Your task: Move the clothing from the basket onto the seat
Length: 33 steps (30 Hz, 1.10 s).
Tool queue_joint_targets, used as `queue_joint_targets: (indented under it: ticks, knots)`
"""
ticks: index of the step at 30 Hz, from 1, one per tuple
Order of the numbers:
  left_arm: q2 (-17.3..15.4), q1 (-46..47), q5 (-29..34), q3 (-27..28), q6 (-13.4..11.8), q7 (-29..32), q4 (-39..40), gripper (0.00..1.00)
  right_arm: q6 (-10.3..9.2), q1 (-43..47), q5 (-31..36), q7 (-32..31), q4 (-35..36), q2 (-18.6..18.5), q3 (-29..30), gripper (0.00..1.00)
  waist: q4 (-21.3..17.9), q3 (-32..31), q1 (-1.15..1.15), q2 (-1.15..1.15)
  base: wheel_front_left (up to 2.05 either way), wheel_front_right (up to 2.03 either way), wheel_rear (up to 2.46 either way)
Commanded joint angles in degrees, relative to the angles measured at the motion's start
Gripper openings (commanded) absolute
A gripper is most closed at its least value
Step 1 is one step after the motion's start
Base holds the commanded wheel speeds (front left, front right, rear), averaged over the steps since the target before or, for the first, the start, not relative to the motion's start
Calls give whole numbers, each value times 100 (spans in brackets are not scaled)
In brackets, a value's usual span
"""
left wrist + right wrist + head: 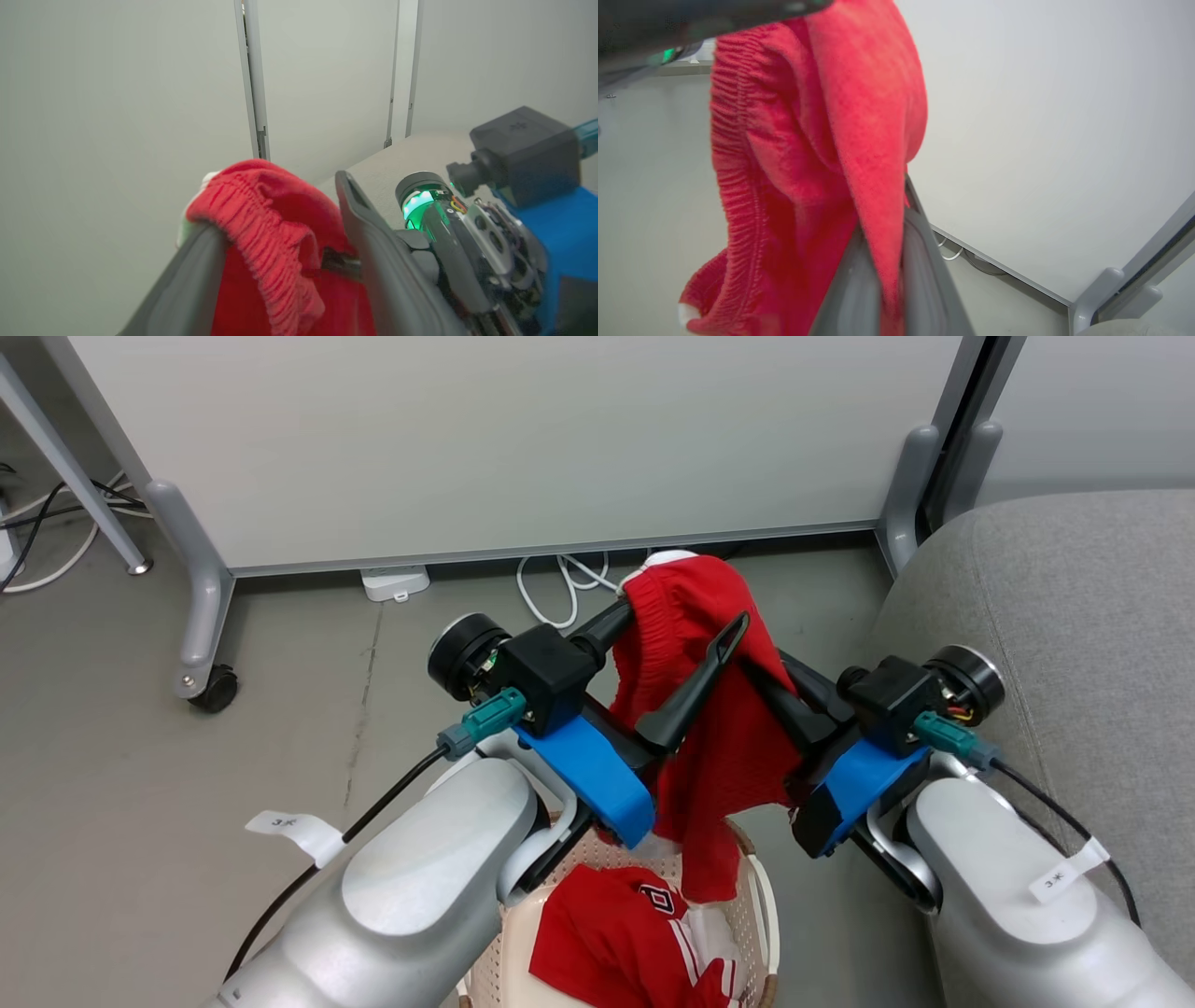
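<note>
Seat (1074,616): grey cushion at 3 o'clock in the head view, no garment on it yet.
Basket (509,943): at 6 o'clock, below both arms. The second garment (607,943), with the emblem, lies inside.
Raised garment (709,747): hangs at centre, with its hem (709,887) trailing over the basket.
Right gripper (889,261): fingers together, pinching a fold of the cloth.
Left gripper (680,621): fingers apart, with the waistband (261,233) draped over one finger and nothing clamped.

Risks, judged:
1. One pinch on a thin fold. A swing toward 3 o'clock could slip it, dropping the garment on the floor (280,709) short of the seat.
2. The waistband is hooked on the left finger. If the right arm leaves first, the cloth drags or stretches.
3. The hem may catch the basket rim and tip the basket.
</note>
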<state>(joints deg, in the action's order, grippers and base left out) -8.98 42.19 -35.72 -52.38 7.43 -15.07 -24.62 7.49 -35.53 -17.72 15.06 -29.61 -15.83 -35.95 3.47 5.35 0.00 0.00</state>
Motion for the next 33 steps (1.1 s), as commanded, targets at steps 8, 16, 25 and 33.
queue_joint_targets:
  ticks: [8, 16, 25, 33]
  knots:
    - [-186, -291, 106, 113, -25, -15, 7, 100, 1, 251, 157, 19, 154, 109, 660, 0, -61, 130, 0, 0, 0, 0, 0]
    - [-326, -486, 196, 155, -56, -15, 73, 100, 1, 395, 283, 19, 372, 183, 1189, 0, -313, 313, 0, 0, 0, 0, 0]
    - [-507, -558, 302, 226, -121, -15, 140, 100, 1, 548, 355, 20, 664, 338, 1683, 0, -875, 545, 0, 0, 0, 0, 0]
    - [-603, -577, 375, 227, -132, -15, 213, 100, 1, 795, 437, 19, 931, 517, 2050, 0, -1441, 652, 0, 0, 0, 0, 0]
